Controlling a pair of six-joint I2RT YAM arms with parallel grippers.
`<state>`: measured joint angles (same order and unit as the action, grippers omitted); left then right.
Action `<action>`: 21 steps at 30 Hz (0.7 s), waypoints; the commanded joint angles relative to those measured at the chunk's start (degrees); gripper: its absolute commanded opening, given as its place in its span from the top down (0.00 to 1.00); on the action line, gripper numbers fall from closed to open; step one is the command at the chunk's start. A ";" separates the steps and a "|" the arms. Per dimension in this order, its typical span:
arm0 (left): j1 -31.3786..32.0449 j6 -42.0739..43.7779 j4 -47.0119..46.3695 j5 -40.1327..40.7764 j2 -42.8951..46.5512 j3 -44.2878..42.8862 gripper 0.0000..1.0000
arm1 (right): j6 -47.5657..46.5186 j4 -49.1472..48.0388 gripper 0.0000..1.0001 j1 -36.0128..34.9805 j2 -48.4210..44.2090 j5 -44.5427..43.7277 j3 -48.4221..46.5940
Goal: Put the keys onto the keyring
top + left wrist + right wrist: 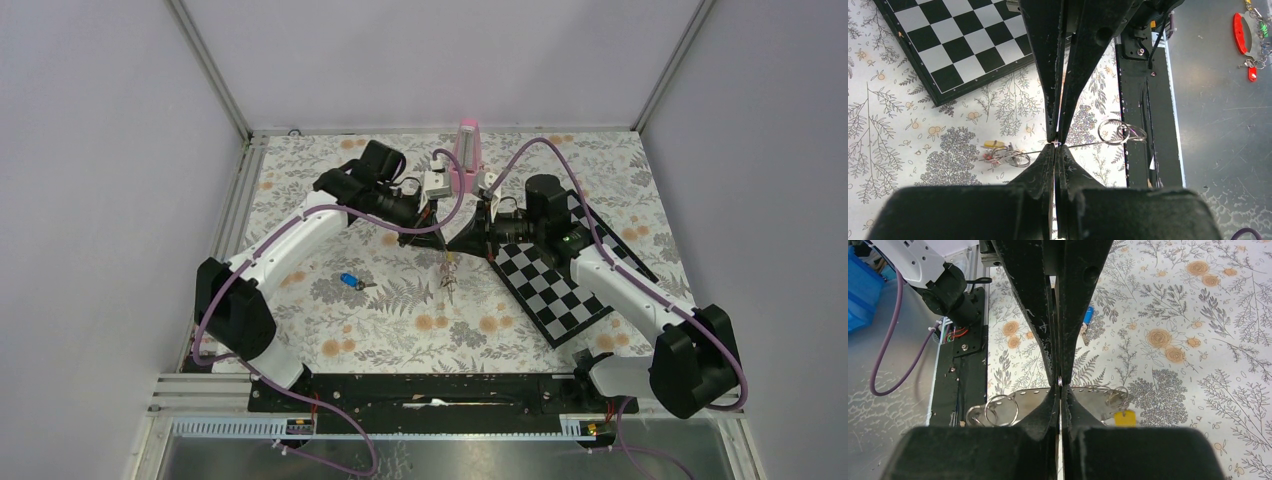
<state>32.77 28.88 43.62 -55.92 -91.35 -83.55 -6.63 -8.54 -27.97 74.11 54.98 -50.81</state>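
Observation:
Both grippers meet above the middle of the table, tip to tip. My left gripper (1055, 145) is shut on the thin edge of the keyring (1113, 131) strap. My right gripper (1060, 382) is shut on the same grey strap (1030, 399) from the other side. Silver rings (993, 410) hang at both ends of the strap. A yellow key head (1124, 417) dangles from the rings at one end, beside a small red piece (989, 157). In the top view the keyring (447, 272) hangs below the left gripper (436, 232) and right gripper (466, 236). The blue key (350, 281) lies on the table to the left.
A pink metronome-like block (466, 155) stands behind the grippers. A checkerboard (555, 285) lies under the right arm. The black base rail (430, 390) runs along the near edge. Red clips with rings (1240, 32) lie on the metal tray beyond it.

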 commanded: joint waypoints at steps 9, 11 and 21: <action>-8.12 -31.92 -40.77 -14.11 6.23 14.55 0.54 | 13.94 -7.18 1.00 2.46 -1.63 0.90 -3.64; -8.91 -43.02 -56.28 -14.03 8.74 20.55 0.51 | 17.67 -10.56 1.00 3.41 -1.47 1.25 -2.76; -9.04 -53.07 -69.05 -10.65 10.09 25.88 0.59 | 30.49 -24.72 1.00 4.93 0.56 2.79 0.84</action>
<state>23.73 -15.90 -11.05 -66.22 -83.31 -59.40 16.73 -22.94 -23.44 74.17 55.46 -50.74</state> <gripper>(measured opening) 0.423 0.018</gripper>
